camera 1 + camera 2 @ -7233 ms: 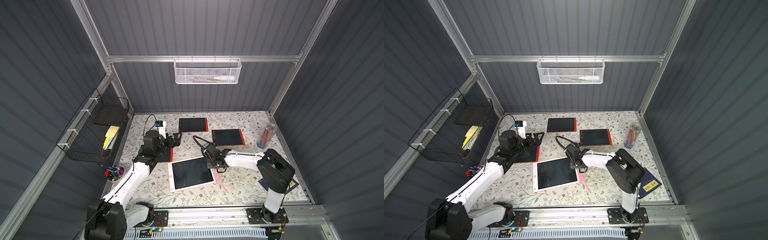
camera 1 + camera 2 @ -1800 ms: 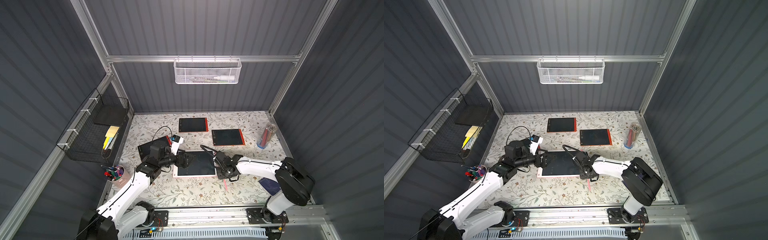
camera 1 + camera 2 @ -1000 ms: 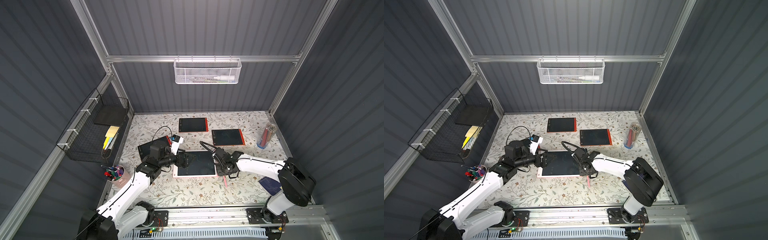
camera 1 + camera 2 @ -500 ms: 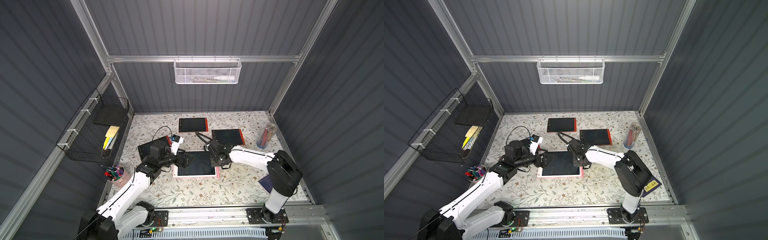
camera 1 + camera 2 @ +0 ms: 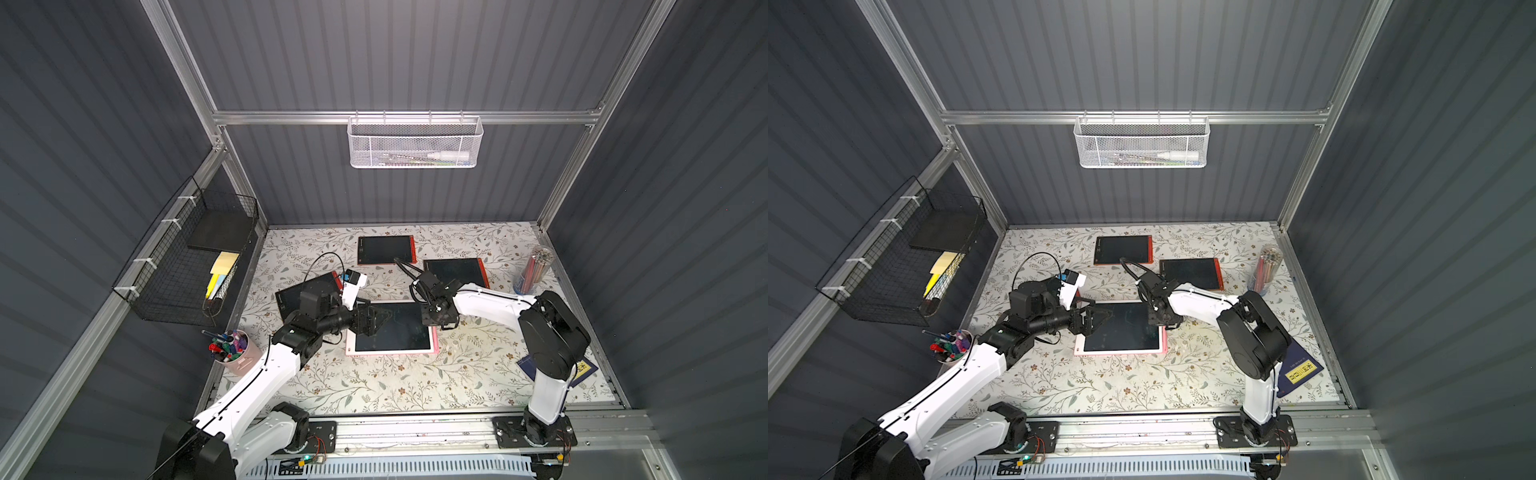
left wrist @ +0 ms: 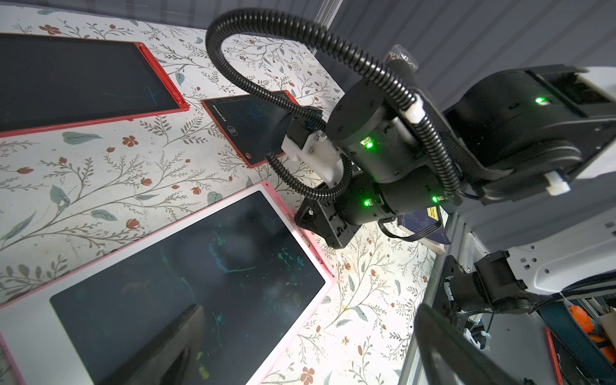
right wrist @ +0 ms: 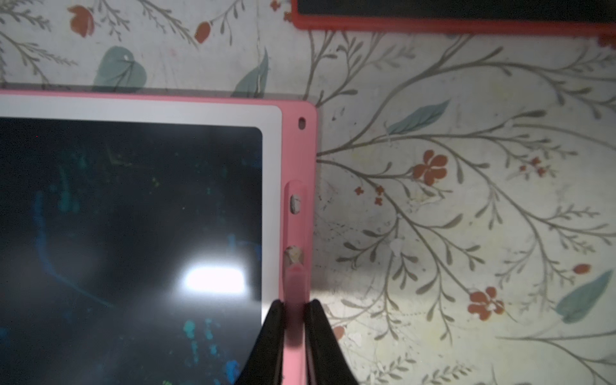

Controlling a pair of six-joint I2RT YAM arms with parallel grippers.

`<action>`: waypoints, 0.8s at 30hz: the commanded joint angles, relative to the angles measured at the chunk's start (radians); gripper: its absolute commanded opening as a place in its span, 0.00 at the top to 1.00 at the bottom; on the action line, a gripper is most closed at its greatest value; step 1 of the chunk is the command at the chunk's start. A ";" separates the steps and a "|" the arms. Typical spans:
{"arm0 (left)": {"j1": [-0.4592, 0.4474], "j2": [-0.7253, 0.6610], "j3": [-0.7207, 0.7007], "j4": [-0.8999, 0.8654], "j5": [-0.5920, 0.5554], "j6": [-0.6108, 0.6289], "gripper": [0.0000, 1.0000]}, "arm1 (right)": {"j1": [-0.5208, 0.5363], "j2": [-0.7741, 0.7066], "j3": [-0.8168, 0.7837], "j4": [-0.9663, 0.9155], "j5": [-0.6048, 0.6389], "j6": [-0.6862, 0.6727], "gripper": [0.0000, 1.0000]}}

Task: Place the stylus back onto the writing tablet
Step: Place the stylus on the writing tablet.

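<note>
The right gripper (image 7: 294, 308) is pinched shut on the pink stylus (image 7: 295, 283), which sticks out forward from between the two black fingers (image 7: 271, 333). The stylus sits right over the holder groove (image 7: 295, 213) moulded into the pink-framed writing tablet (image 7: 133, 111), on the tablet edge nearer the right arm. Its long axis runs along that edge, in line with the groove, and its free end points at the groove's two clips. The right-wrist view is dim and blurred close up, so I cannot tell whether the stylus already rests in the groove or hangs just above it.

My judgement is that the next move is a short press straight down into the clips and then a release. It depends on keeping that line, because a small twist would put the stylus onto the white bezel or off onto the floral table cover (image 7: 466, 200).

The left gripper (image 5: 374, 322) is spread wide and holds nothing. It hovers over the tablet's opposite edge, well apart from the stylus, so the right arm is the nearer one.

Two red writing tablets (image 5: 385, 249) (image 5: 455, 272) lie further back, and a tumbler of coloured pencils (image 5: 534, 270) stands off to the side. Nothing blocks the groove
</note>
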 commanded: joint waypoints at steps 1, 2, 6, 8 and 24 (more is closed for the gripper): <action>-0.008 -0.006 -0.014 0.011 -0.001 0.011 0.01 | -0.005 0.019 0.026 0.003 -0.004 0.010 0.83; -0.008 -0.006 -0.014 0.011 -0.001 0.011 0.01 | -0.008 0.024 0.029 0.005 -0.006 0.008 0.83; -0.008 -0.008 -0.015 0.011 -0.003 0.009 0.01 | -0.011 0.042 0.042 0.006 -0.005 0.002 0.83; -0.008 -0.006 -0.013 0.011 -0.003 0.009 0.01 | -0.014 0.049 0.044 0.005 -0.005 -0.001 0.83; -0.008 0.000 -0.014 0.013 -0.005 0.008 0.01 | -0.037 0.086 0.081 0.004 -0.001 -0.031 0.83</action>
